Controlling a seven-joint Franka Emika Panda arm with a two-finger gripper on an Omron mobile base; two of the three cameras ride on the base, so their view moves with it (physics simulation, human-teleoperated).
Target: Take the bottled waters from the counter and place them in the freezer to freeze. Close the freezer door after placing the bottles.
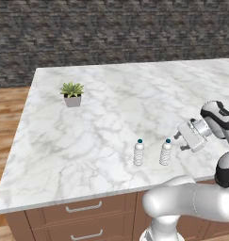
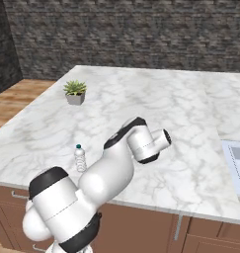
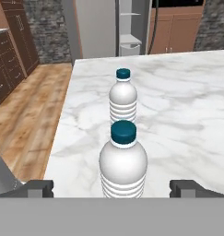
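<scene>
Marble counter (image 1: 87, 132): 2 bottled waters (image 1: 139, 153) upright.

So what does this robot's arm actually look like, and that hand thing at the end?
The arm is made of rounded, glossy white segments joined by dark black bands at the joints, a bit like a thick bent tube. At its tip sits a boxy pale grey-white gripper with two small dark grey finger tips. No loose cables or printed markings are visible on it.

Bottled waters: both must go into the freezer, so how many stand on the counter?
2, both upright near the counter's front edge: one just ahead of the open hand, the other beyond it.
</scene>
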